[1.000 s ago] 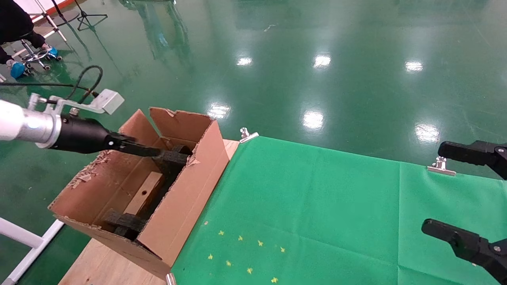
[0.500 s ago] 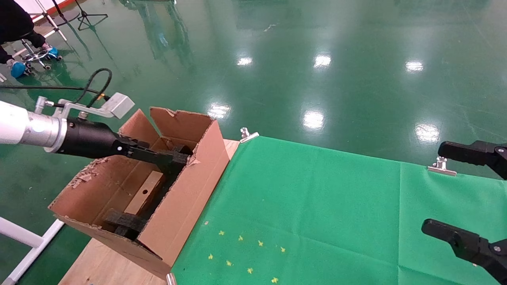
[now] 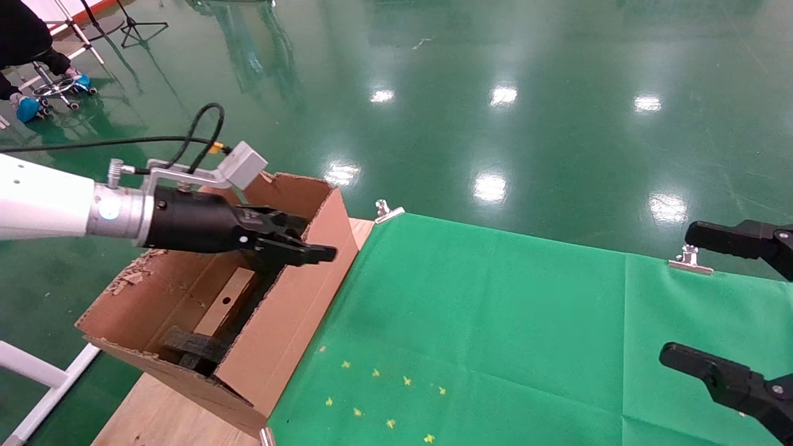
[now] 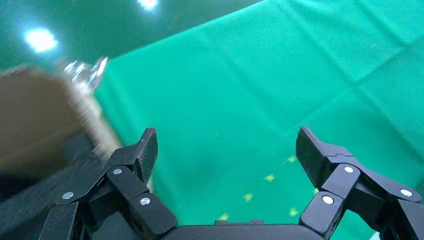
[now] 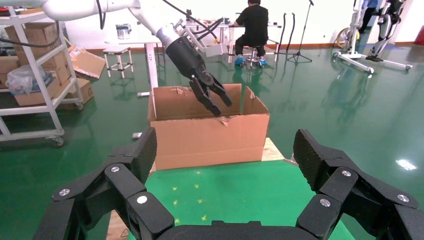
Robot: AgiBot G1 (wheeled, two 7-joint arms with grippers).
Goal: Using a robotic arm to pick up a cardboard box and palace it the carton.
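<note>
The large brown carton [image 3: 291,322] with torn flaps stands on the table's left end. The slim cardboard box [image 3: 234,290], round hole facing up, lies inside it between black foam pieces [image 3: 192,348]. My left gripper [image 3: 316,241], on the white arm with a silver wrist, is open and empty. It hovers above the carton's right wall, pointing toward the green cloth. In the left wrist view the left gripper [image 4: 225,145] has spread fingers over the cloth. The right wrist view shows the carton [image 5: 210,135] and the left gripper [image 5: 214,97] above it. My right gripper [image 3: 687,297] is open and parked at the right edge.
A green cloth [image 3: 495,322] with small yellow star marks [image 3: 384,396] covers the table, held by silver clips [image 3: 387,211]. The bare wooden table end [image 3: 155,421] carries the carton. A white frame [image 3: 37,371] stands below left. Glossy green floor lies beyond.
My left gripper has risen out of the carton and moved right, over its right wall, open and empty. The cardboard box stays inside. The right arm has not moved.
</note>
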